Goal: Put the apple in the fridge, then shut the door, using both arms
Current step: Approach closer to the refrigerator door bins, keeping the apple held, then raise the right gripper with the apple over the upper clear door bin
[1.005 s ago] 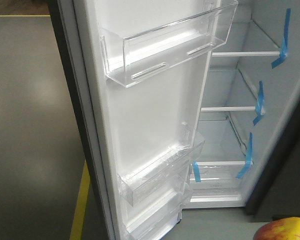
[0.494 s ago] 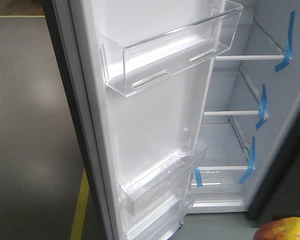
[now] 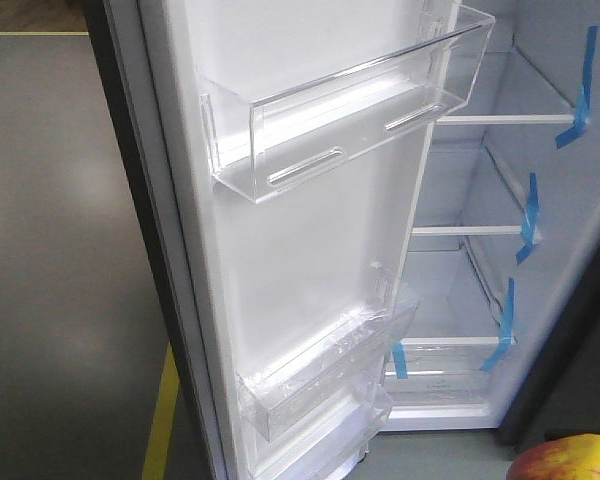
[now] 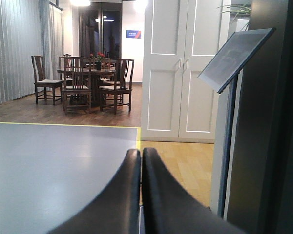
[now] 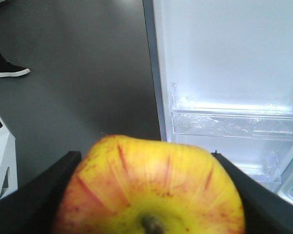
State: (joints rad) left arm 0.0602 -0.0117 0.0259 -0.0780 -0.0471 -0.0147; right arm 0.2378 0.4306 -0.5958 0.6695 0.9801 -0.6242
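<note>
Apple (image 5: pixel 151 187) between right jaws

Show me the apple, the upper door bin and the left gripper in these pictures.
apple (image 5: pixel 151 185): right wrist view, on its striped skin above the stem.
upper door bin (image 3: pixel 350 120): front view, on its clear front wall.
left gripper (image 4: pixel 141 154): left wrist view, between its closed fingertips.

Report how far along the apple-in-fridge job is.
Done: the door stands open, and the right end effector is clamped on the apple.
In hand: the apple is held outside the fridge, in front of it, and is not on any glass shelf.
Left: set it on a shelf, release it, then shut the door. The left end effector is closed and empty.
</note>
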